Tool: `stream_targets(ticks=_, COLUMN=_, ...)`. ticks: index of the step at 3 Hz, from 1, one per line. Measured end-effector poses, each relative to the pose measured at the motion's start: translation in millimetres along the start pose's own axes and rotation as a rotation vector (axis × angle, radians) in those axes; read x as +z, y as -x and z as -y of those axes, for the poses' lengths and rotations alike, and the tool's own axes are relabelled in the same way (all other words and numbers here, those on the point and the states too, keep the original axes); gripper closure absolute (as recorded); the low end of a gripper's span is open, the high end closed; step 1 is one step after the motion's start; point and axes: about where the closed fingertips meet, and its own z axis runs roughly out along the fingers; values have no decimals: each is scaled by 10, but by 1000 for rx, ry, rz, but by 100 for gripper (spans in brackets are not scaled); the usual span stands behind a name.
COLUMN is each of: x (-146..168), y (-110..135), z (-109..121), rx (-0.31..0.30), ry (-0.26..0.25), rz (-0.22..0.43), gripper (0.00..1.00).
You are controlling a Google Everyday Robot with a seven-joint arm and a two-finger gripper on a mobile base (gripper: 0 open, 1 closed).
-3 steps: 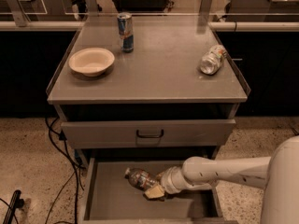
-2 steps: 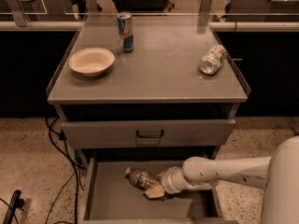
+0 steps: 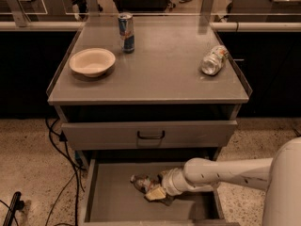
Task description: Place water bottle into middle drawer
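Note:
The water bottle [image 3: 142, 182] lies on its side on the grey floor of the open middle drawer [image 3: 113, 199] of the cabinet. My gripper [image 3: 154, 192] reaches into this drawer from the right on its white arm [image 3: 225, 173]. It sits right at the bottle, touching its near end. The part of the bottle under the gripper is hidden.
Above the open drawer is a closed grey drawer front with a black loop handle [image 3: 150, 135]. On the cabinet top stand a white bowl [image 3: 92, 61] and a tall blue-and-silver can [image 3: 126, 32]. A short silver can [image 3: 214, 60] lies at the right. Cables [image 3: 60, 149] run along the floor at the left.

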Motion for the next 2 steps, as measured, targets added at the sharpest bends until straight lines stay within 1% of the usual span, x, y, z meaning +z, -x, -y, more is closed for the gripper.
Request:
stream_targets(ticks=1, x=1, y=0, z=-1, rx=0, ry=0, rz=0, gripper=0)
stream_targets(ticks=2, x=1, y=0, z=-1, rx=0, ry=0, rz=0, gripper=0)
